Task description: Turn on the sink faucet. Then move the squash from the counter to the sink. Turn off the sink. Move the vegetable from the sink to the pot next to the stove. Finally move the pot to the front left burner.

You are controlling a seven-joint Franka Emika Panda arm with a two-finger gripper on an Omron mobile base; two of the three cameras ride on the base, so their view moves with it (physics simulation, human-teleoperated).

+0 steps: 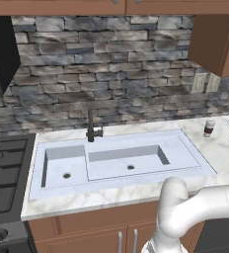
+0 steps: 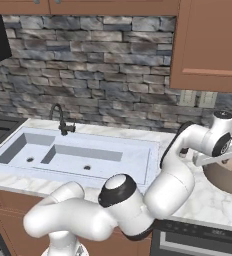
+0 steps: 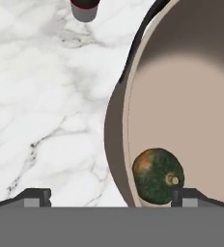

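Nearest us, our pincer (image 3: pixel 111 198) stands spread wide and empty above the pot (image 3: pixel 115 144). The squash (image 3: pixel 157 175) already lies inside against the pot's wall. Farther off, the faucet (image 1: pixel 91 129) looks dry, so we judge only moving the pot to the burner remains.

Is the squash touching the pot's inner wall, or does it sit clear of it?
Touching. In the hand view the squash lies inside the pot, pressed against the foot of its near wall with no gap showing.
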